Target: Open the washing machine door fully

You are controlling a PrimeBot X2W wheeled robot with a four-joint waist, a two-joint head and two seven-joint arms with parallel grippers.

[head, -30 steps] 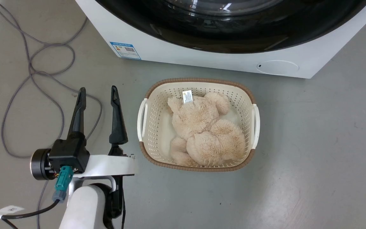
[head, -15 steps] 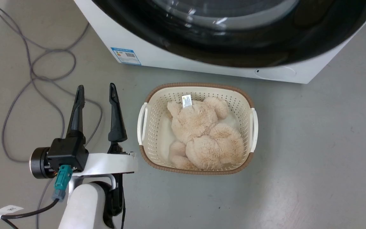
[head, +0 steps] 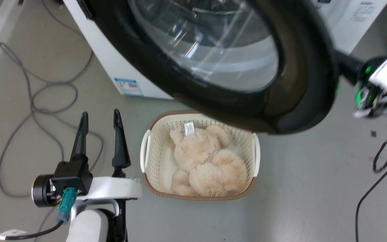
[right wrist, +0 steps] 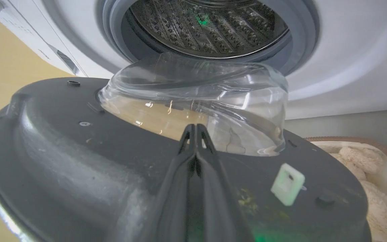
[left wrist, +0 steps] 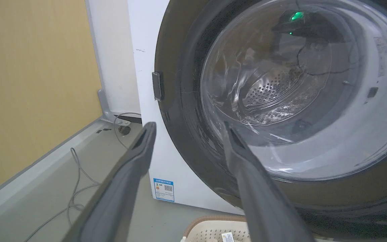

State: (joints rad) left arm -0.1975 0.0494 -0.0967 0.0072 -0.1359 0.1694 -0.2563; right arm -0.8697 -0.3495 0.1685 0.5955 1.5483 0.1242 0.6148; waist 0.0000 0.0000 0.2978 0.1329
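Note:
The washing machine door (head: 297,84), glossy black with a clear glass bowl (right wrist: 193,87), stands swung partway out from the white washing machine (head: 113,60) and overhangs the basket. In the right wrist view my right gripper (right wrist: 196,129) is shut with nothing between its fingers. Its tips lie against the door's inner face (right wrist: 62,141) at the foot of the bowl, with the steel drum (right wrist: 207,27) and grey gasket beyond. My right wrist (head: 378,75) shows past the door's free edge. My left gripper (head: 100,114) stands open and empty low on the left, pointing at the door's outer face (left wrist: 180,101).
A cream basket (head: 146,151) holding a beige plush toy (head: 207,161) sits on the floor under the door. Grey cables (head: 29,101) loop on the floor to the left, and a black cable (head: 368,195) lies to the right. A yellow wall (left wrist: 29,84) stands left of the machine.
The door has swung out from the machine and now hangs over the basket. The head camera has tilted, and my right wrist has come into view. The left gripper has stayed put.

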